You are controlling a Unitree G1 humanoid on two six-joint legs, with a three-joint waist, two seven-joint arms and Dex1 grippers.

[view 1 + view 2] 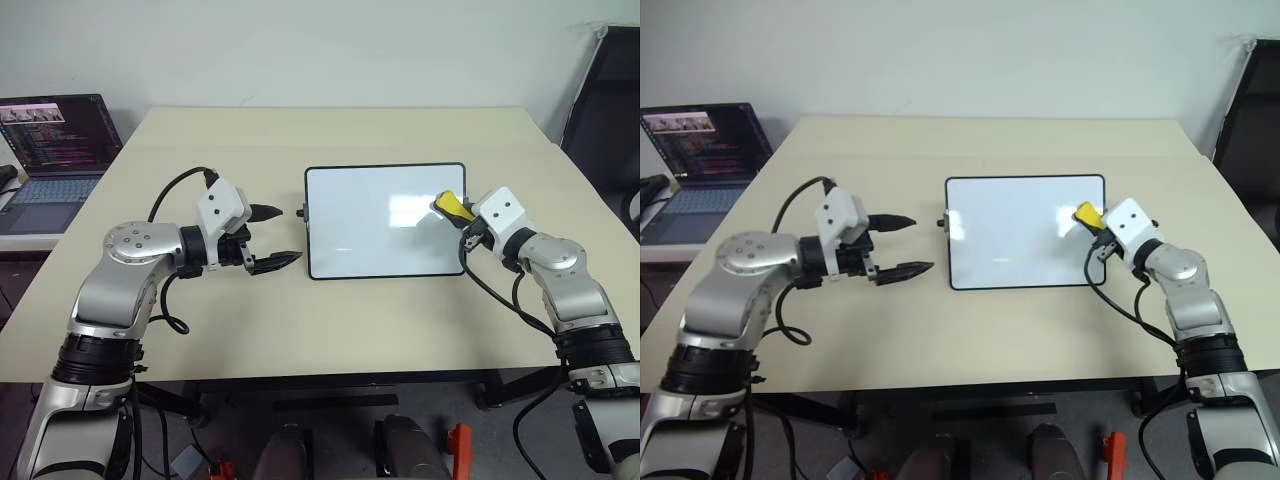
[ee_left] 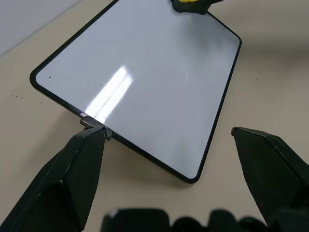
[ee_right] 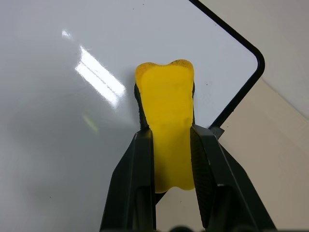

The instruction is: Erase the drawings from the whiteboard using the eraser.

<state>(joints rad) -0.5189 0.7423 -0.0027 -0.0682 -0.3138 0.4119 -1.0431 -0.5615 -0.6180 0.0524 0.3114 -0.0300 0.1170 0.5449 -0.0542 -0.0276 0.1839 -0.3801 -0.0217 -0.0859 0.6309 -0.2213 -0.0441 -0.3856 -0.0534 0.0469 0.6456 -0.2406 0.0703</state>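
The board (image 1: 385, 221) lies flat near the middle of the table (image 1: 340, 330), its long sides across the view. The right gripper (image 3: 166, 104) is clenched on the yellow eraser (image 3: 168, 125), which sticks out past the fingertips and sits over the board's right part, close to the far right corner. From the wrist view I cannot tell if the eraser's tip touches the surface or hangs just above it. No blue drawings are visible on the white surface in any view; there is only glare and a tiny dark speck near one corner, so the board looks already clean or almost clean.

The left gripper (image 1: 268, 238) is released, its fingers wide apart, hovering just beside the board's left short side near the small knob (image 2: 95, 126). It holds nothing.

To do this step well, I think the eraser should be pressed flat enough that the soft block bends a little, then moved in short overlapping strokes toward the left, keeping the black fingers off the surface. Because the board is light, it may slide; the left gripper could steady the left edge.

About room: the right frame edge is very near the eraser, so strokes to the right can run off onto the table. To the left there is the whole open surface. A laptop (image 1: 55, 160) stands well apart at the far left
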